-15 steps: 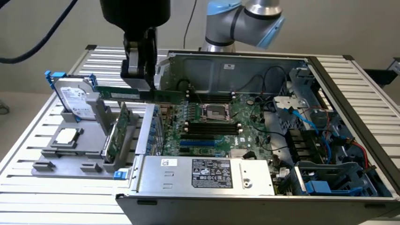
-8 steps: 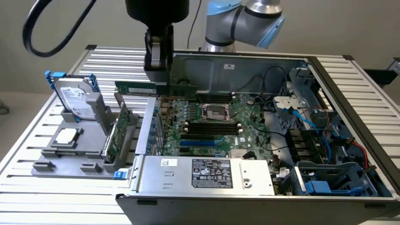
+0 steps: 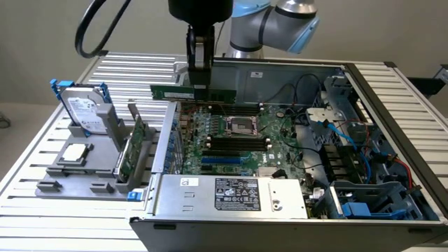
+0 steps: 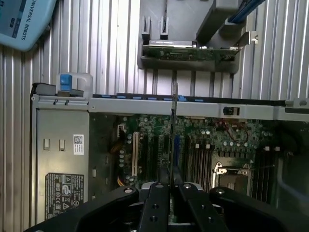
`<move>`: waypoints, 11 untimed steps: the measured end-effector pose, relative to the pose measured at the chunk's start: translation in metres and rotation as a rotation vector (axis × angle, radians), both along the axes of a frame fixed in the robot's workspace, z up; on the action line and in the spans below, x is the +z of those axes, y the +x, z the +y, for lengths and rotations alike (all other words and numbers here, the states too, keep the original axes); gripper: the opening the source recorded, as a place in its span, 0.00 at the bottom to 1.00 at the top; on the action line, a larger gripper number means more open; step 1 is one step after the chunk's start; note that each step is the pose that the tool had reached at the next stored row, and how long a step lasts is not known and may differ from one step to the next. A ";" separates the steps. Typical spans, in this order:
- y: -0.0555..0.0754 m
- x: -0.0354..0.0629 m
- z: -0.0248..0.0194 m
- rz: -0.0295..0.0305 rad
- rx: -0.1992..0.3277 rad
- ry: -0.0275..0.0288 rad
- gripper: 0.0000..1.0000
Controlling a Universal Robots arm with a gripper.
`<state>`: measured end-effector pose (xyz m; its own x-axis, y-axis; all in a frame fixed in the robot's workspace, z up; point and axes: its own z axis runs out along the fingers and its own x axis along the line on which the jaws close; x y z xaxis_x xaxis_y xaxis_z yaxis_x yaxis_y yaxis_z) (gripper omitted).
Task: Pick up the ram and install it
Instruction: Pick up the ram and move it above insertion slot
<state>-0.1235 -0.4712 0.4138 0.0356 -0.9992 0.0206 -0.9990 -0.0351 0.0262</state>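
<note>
Above the open computer case (image 3: 280,79), the ram (image 3: 175,93) is being held up in the air by the tool (image 3: 201,90). The tool's two fingers are being pressed together on the thin green stick, near its middle, so the stick is clamped between them. The stick is being held level, on its long edge, with its long side running from the exterior view's left to the exterior view's right. It is hanging right under the tool. The black memory slots (image 3: 238,142) on the motherboard (image 3: 280,126) are lying lower down, and they are running the same way as the stick. In the wrist view the ram (image 4: 173,125) is being seen edge-on as a thin line, pointing straight out from the tool (image 4: 170,189), with the slots (image 4: 195,162) just beside that line.
</note>
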 end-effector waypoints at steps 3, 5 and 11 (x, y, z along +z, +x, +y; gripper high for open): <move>0.007 -0.0014 0.0043 -0.0058 0.000 0.0008 0.14; 0.011 -0.0026 0.0068 -0.0097 0.000 0.0030 0.14; 0.029 -0.0107 0.0181 -0.0106 0.000 0.0053 0.14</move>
<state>-0.0946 -0.4531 0.4031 0.0354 -0.9993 0.0156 -0.9993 -0.0351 0.0155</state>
